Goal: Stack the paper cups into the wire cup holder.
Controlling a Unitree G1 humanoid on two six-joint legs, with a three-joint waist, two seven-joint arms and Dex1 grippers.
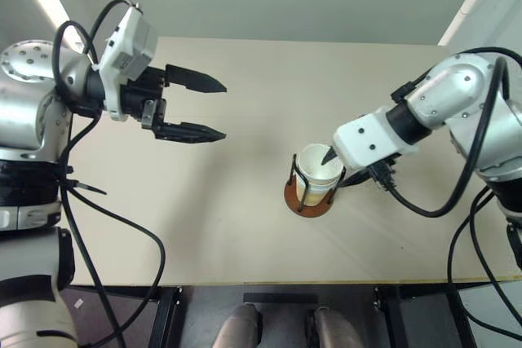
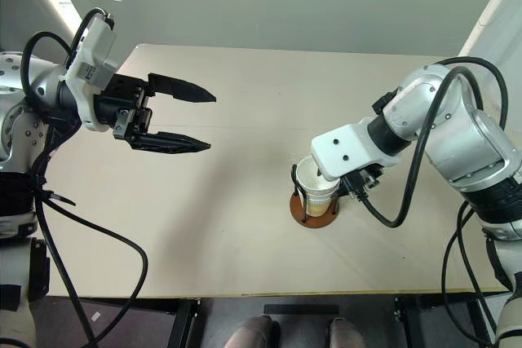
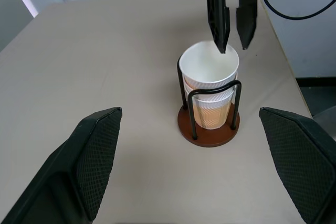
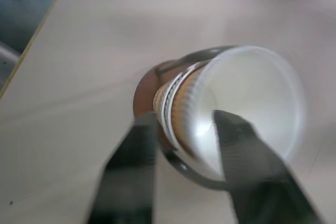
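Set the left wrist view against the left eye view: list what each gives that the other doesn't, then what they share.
Left wrist view: the paper cups side-on, rims nested between the arches of the wire cup holder; the right gripper with fingers apart, one inside the top rim, one outside. Left eye view: the left gripper whole, open, over the table, well apart from the holder. Both: cups in the holder, right gripper at the top cup.

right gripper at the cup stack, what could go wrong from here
The right gripper has its fingers parted astride the top cup's rim, one inside. Lifting away could snag the rim and pull that cup back out of the wire cup holder, or tip the holder.
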